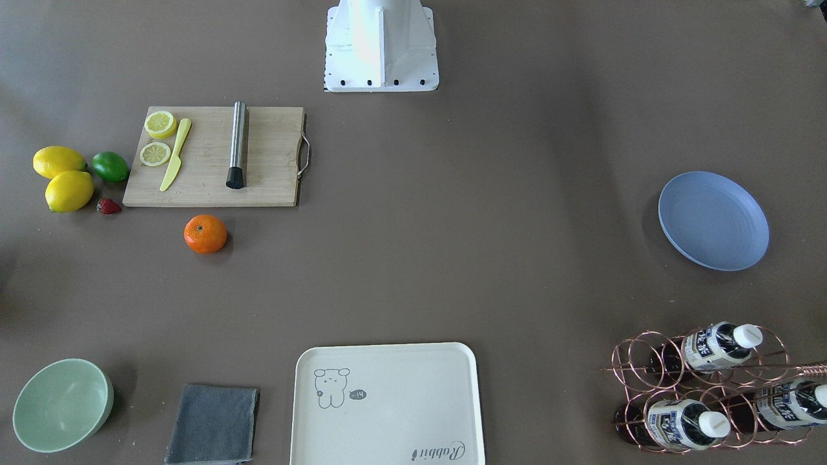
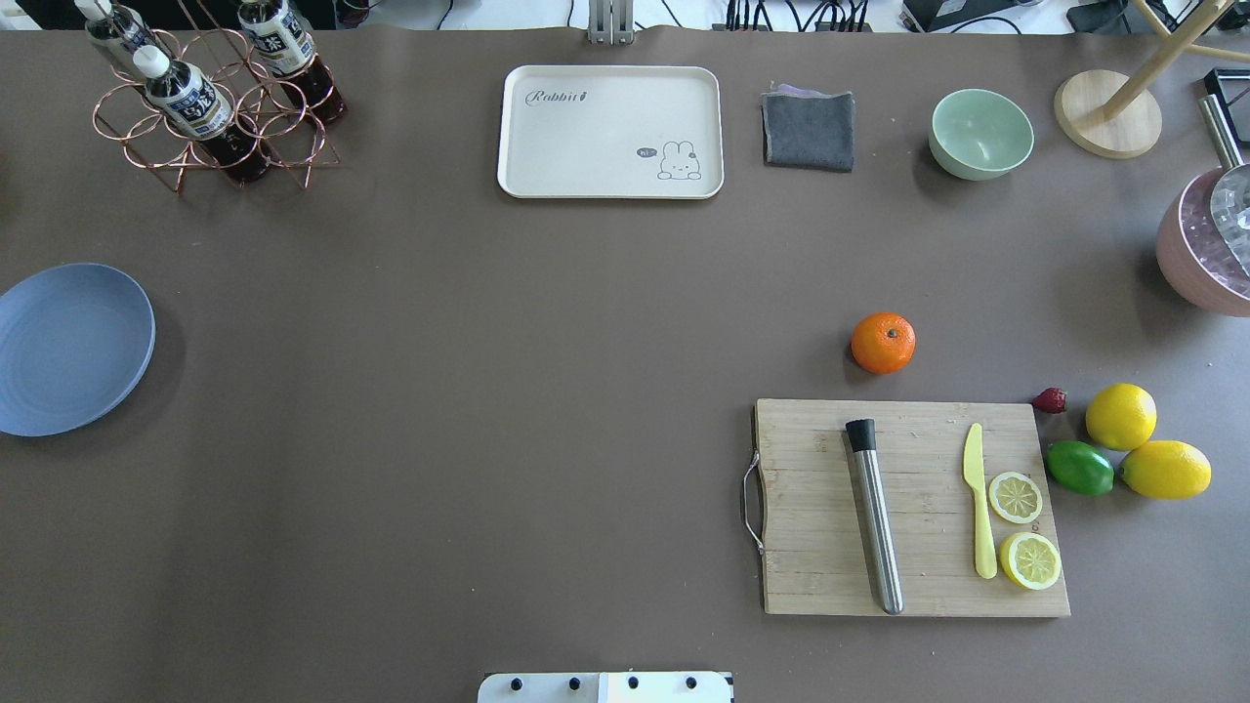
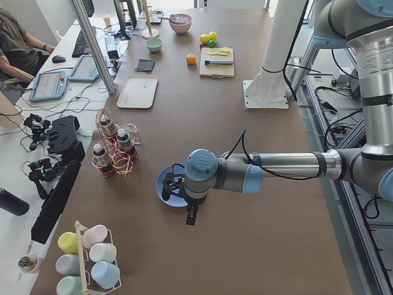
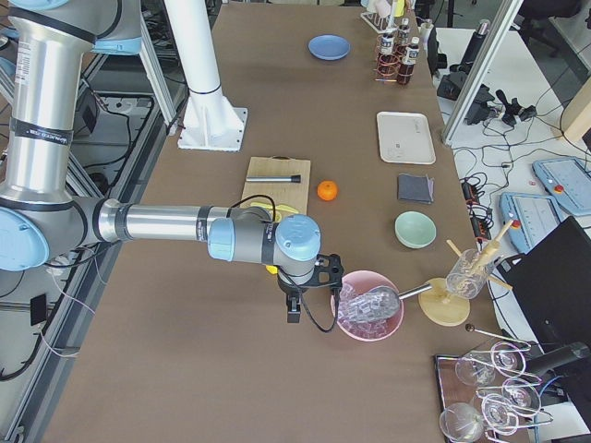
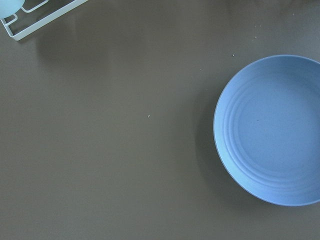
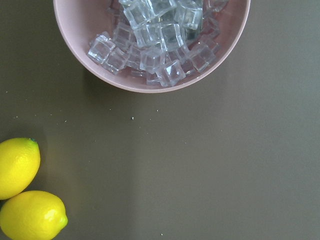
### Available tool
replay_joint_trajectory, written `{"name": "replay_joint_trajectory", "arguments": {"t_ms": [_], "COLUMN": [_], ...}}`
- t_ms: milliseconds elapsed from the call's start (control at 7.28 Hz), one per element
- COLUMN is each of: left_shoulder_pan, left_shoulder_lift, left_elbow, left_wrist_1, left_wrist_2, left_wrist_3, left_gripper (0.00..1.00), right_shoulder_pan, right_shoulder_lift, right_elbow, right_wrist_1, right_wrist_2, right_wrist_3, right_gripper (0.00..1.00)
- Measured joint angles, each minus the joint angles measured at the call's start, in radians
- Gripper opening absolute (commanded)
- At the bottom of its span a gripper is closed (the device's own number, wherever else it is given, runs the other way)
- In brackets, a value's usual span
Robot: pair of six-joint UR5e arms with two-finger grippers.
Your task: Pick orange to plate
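Note:
The orange (image 2: 883, 343) rests on the brown table just beyond the cutting board's far edge, also seen as the orange (image 1: 205, 234) in the front-facing view. The blue plate (image 2: 68, 348) lies bare at the table's left end, and the left wrist view shows the plate (image 5: 272, 130) at its right side. My left gripper (image 3: 191, 215) hangs to the left of the plate. My right gripper (image 4: 293, 311) hovers at the opposite end, beside a pink bowl of ice. Both show only in the side views, so I cannot tell whether they are open or shut.
A wooden cutting board (image 2: 913, 508) carries a steel muddler, a yellow knife and lemon halves. Two lemons (image 2: 1121, 416), a lime (image 2: 1080, 468) and a strawberry sit to its right. A cream tray (image 2: 610, 132), grey cloth (image 2: 809, 129), green bowl (image 2: 980, 134) and bottle rack (image 2: 210, 98) line the far edge.

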Motion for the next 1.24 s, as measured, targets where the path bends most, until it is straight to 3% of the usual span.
{"name": "replay_joint_trajectory", "arguments": {"t_ms": [1237], "left_shoulder_pan": [0.001], "left_shoulder_lift": [-0.003], "left_elbow": [0.003], "left_wrist_1": [0.03], "left_wrist_2": [-0.014], "left_wrist_3": [-0.01], "left_gripper": [0.97], "right_shoulder_pan": [0.0], "right_shoulder_lift": [0.0], "right_elbow": [0.003], "right_wrist_1": [0.0], "right_wrist_2": [0.002], "right_wrist_3": [0.005], "right_gripper": [1.0]}}
